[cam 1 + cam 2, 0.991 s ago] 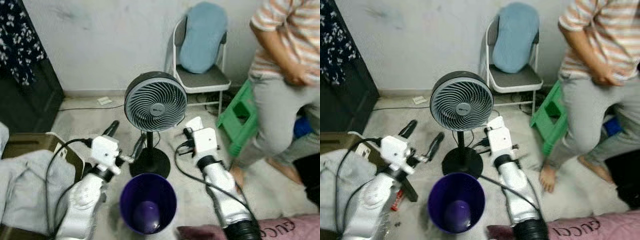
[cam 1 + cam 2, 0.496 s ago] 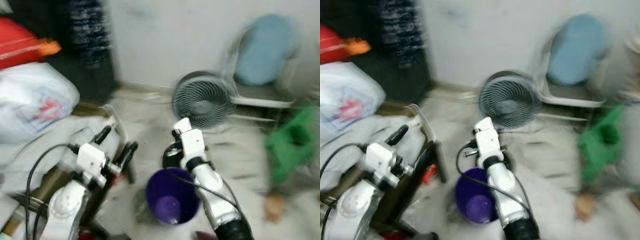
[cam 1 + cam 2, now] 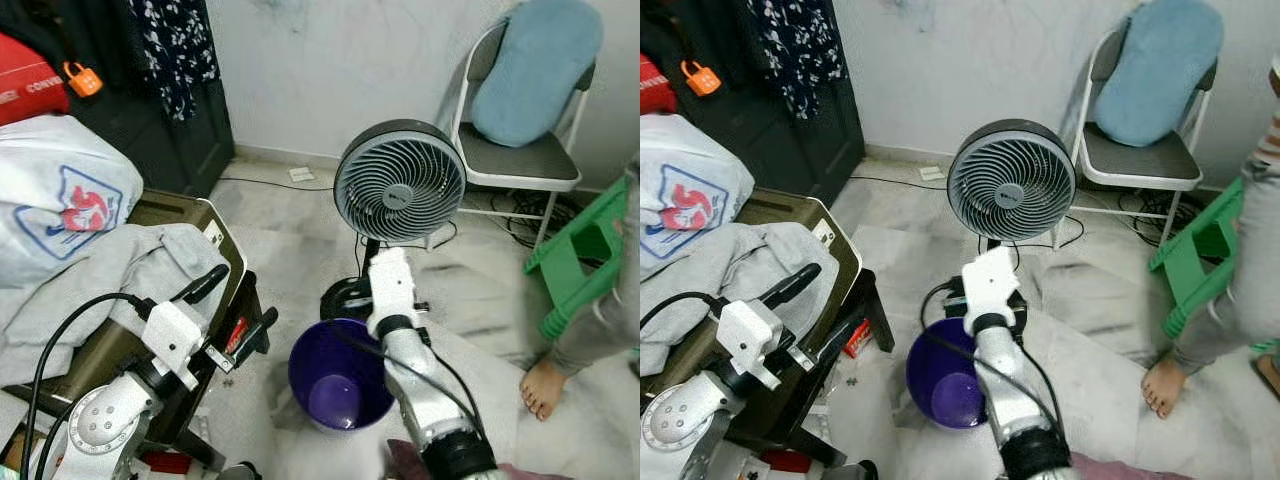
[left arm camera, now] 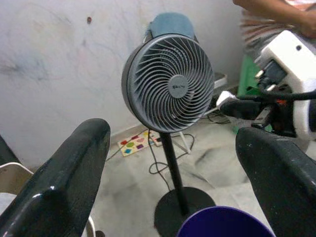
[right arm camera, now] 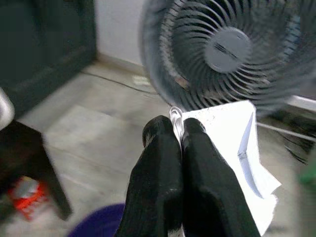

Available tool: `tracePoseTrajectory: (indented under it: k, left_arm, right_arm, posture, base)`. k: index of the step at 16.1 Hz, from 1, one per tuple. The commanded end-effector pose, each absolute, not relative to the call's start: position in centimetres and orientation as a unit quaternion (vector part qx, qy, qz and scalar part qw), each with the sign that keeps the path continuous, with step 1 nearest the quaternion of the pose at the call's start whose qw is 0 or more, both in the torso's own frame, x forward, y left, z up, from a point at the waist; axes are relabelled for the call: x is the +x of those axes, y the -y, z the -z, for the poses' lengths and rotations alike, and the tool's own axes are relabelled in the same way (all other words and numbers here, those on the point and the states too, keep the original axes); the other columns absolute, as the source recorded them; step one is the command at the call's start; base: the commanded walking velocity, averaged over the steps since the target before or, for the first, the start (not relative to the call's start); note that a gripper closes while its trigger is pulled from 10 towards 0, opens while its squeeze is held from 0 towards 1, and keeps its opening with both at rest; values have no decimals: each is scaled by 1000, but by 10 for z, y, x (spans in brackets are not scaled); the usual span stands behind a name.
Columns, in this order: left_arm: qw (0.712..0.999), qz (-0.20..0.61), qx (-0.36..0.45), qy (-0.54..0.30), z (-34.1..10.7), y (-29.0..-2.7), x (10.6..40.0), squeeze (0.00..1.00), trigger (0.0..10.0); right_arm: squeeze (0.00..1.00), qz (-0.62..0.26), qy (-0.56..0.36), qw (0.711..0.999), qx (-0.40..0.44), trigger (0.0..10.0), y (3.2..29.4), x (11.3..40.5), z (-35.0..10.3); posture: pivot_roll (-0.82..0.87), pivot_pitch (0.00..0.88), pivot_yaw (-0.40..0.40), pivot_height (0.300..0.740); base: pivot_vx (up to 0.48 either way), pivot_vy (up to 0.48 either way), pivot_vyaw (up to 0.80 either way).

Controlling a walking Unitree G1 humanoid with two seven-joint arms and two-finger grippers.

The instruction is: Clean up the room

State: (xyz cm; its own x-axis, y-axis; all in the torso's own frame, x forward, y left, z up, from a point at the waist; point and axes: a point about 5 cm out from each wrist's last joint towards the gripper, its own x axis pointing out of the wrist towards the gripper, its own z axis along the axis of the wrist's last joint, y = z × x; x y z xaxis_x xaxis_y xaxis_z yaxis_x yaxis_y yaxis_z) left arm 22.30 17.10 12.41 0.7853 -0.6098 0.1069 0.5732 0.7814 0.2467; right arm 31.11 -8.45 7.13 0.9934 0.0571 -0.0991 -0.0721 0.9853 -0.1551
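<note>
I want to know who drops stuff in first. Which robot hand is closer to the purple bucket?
The right gripper, pinching a white paper, hangs just above the purple bucket at its far rim. The left gripper is open, off to the bucket's left.

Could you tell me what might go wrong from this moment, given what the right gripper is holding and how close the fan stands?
The right gripper pinches white paper by one thin edge; it could slip out and miss the purple bin below. That arm is close in front of the standing fan, so a forward reach might knock it over. A person's bare foot is near the bin, so a sideways swing seems risky.
</note>
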Motion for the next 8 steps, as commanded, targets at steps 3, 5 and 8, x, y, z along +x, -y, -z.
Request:
tracePoseTrajectory:
  k: [3,5,8]
  left_arm:
    - [933,337,99,81,-128,-165,213,0,10000]
    - [931,342,99,75,-130,-166,208,0,10000]
    - [928,355,102,53,-133,-172,193,0,10000]
  right_arm:
    - [0,40,-106,988,-109,10000,100,313,-54]
    - [0,50,-136,983,-111,10000,102,312,-44]
    - [0,47,-148,982,-109,10000,93,320,-44]
  posture:
    - [109,193,34,740]
    - [127,213,47,740]
    - [158,260,70,740]
  base:
    - [0,0,0]
    - [0,0,0]
    - [0,0,0]
